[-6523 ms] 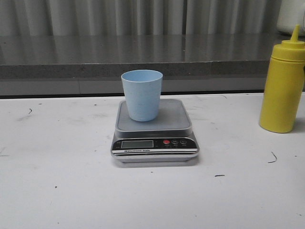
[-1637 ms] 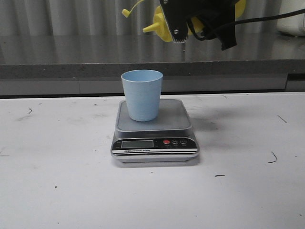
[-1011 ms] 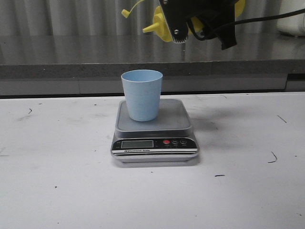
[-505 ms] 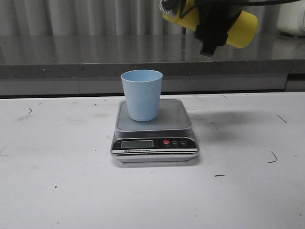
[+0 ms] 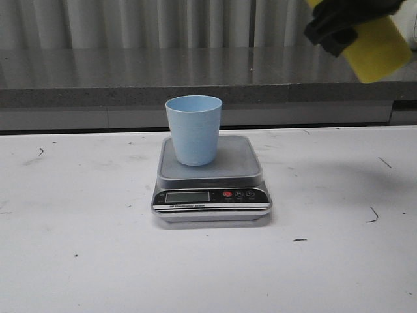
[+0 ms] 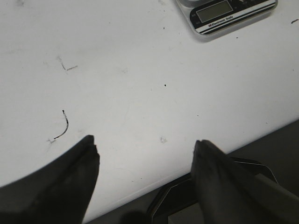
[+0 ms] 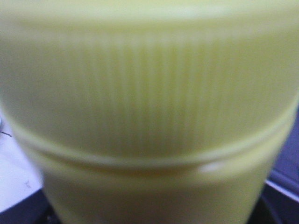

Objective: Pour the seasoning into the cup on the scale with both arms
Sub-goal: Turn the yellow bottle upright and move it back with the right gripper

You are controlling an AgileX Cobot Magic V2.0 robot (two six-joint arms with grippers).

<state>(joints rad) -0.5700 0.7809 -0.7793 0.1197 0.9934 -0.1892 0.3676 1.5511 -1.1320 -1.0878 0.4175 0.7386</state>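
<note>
Seasoning (image 5: 380, 51), the yellow squeeze bottle, hangs tilted high in the upper right corner of the front view, well above the table (image 5: 78, 261) and well off to the right of the cup (image 5: 193, 129); only its lower body shows there, the rest cut off by the picture's edge. The right pincer (image 5: 339, 26) shows as a dark mass clamped across the bottle's upper part, and in the right wrist view the ribbed yellow cap fills nearly the whole picture, blurred and very close, so the pincer holds the bottle. The pale blue cup stands upright on the left half of the platform of the scale (image 5: 212, 186), with bare platform to its right and its open mouth clear of anything above it. The scale sits near the middle of the white table, its display and buttons facing the camera, with open tabletop on every side: a broad stretch to the left, another to the right under the raised bottle, and a deep band in front. A few small dark scuffs mark the surface. Behind the table's far edge runs a grey ledge (image 5: 130, 78). The left pincer (image 6: 145, 154) hovers high over bare table with its two dark fingers (image 6: 74, 177) spread wide and nothing between them; the front corner of the scale lies well apart from it, and the table's near edge passes beneath the fingers.
</note>
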